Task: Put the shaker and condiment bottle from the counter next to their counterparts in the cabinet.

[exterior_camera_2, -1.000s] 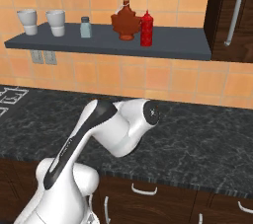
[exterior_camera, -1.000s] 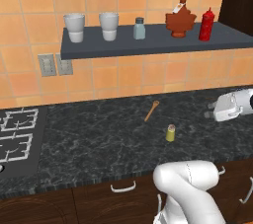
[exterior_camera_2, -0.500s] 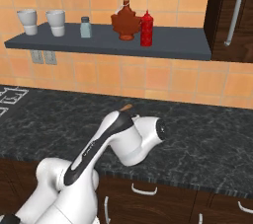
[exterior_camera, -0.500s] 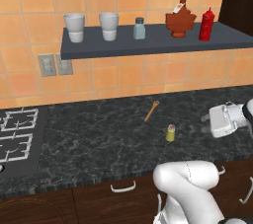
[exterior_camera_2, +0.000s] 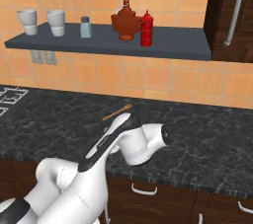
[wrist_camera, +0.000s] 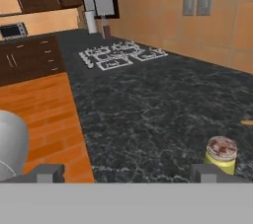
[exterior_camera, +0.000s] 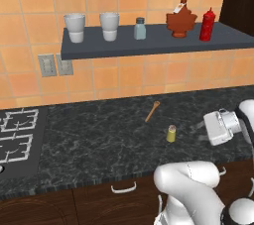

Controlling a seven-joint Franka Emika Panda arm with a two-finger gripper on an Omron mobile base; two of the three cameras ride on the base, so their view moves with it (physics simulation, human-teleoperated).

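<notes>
Shaker (wrist_camera: 221,155) base hidden behind right finger tip; stove (exterior_camera: 15,142) cut by left edge.

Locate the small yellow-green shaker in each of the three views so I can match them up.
Left base view: the shaker stands on the dark counter, right of centre, below the wooden stick.
Right base view: I cannot make it out; the arm covers that part of the counter.
Hand view: lower right, beside the right fingertip.
Shared landmark: the stove grates, far left in the left base view, upper middle in the hand view.
</notes>
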